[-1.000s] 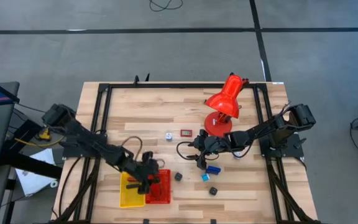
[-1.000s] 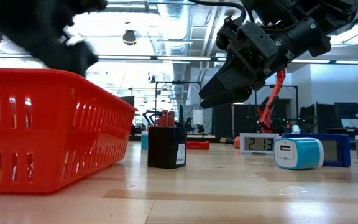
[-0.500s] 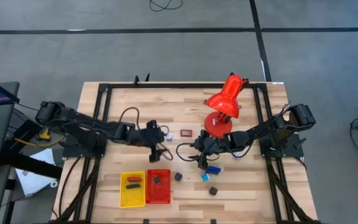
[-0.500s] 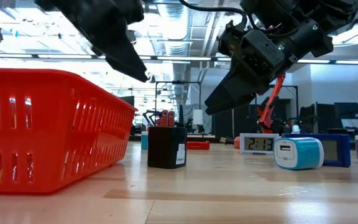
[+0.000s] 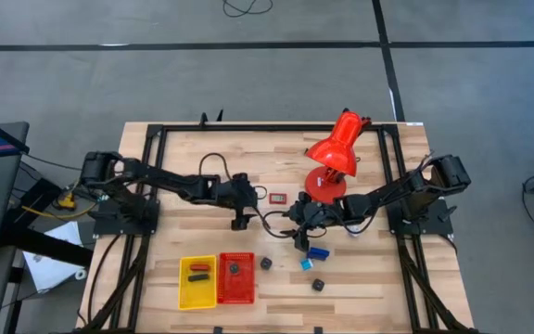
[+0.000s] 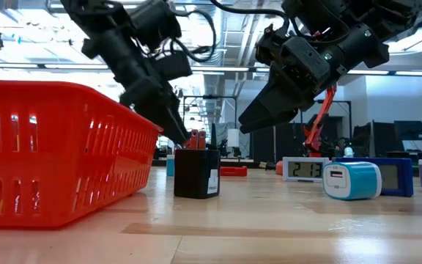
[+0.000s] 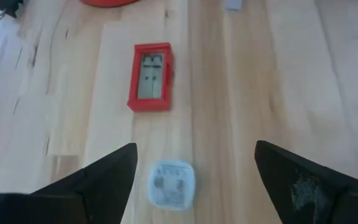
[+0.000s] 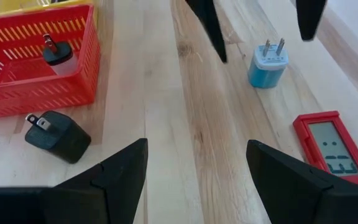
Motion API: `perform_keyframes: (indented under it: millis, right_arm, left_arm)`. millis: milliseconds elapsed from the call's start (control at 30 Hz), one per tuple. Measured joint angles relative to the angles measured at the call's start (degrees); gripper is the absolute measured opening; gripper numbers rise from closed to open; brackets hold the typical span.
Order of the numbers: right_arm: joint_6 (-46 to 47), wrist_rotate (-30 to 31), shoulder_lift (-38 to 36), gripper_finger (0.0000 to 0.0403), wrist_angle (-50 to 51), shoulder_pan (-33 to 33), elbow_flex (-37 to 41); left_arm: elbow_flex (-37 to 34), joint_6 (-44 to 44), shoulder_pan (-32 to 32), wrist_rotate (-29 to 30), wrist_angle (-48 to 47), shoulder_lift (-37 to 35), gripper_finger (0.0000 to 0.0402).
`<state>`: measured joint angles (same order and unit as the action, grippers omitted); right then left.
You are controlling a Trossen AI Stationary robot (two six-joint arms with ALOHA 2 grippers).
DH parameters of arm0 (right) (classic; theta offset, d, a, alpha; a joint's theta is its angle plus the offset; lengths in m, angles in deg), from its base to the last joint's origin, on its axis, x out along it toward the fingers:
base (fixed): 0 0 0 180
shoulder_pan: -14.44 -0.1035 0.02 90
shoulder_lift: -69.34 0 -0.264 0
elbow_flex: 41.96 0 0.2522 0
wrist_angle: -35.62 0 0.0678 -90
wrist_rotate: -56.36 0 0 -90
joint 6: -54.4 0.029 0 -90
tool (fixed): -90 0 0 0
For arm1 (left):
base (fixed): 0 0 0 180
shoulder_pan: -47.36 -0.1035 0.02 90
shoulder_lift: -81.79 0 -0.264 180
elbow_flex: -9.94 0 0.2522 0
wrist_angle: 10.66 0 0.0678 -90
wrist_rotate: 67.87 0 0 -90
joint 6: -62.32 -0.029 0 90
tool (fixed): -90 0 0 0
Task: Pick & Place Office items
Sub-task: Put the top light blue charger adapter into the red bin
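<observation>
My left gripper (image 7: 194, 146) hangs open over the middle of the table, fingers slanting down on either side of a pale blue-white plug (image 7: 171, 183) that lies flat on the wood; I see no touch. Just beyond the plug lies a small red clock (image 7: 150, 76). My right gripper (image 8: 196, 143) stands open a little to the right (image 5: 297, 239), above bare wood, holding nothing. More office items lie near it: a black plug (image 8: 58, 134), a blue piece (image 5: 318, 252) and a black cube (image 5: 318, 285). The red basket (image 8: 17, 93) holds a black-and-white plug (image 8: 56, 55).
A big red desk lamp (image 5: 336, 153) stands at the far right, close behind my right arm. The yellow tray (image 5: 197, 281) and the red basket (image 5: 236, 278) sit side by side at the near edge. A loose black cable (image 5: 272, 221) curls between the two grippers.
My left gripper has swung from above the trays at the near edge toward the far side and to the right, and has come down over the pale plug at mid-table. A plug now shows in the red basket where the gripper was.
</observation>
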<state>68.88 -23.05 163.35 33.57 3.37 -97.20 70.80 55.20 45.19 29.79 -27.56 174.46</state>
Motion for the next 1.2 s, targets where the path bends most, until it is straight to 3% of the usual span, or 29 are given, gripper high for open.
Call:
perform_keyframes:
  millis: [467,1067,1200]
  right_arm:
    - [-1.53,0.0,0.0,0.0265,-0.07,-0.04,0.02]
    - [-1.54,0.0,0.0,0.0265,0.13,-0.04,0.02]
    - [-1.42,0.0,0.0,0.0265,0.45,-0.04,0.02]
  left_arm:
    - [0.02,0.0,-3.2,-4.68,0.35,5.97,0.0283]
    - [0.02,0.34,-2.7,-4.74,0.29,6.22,0.0128]
    - [-0.01,3.51,-0.96,-5.01,-4.42,1.73,0.0128]
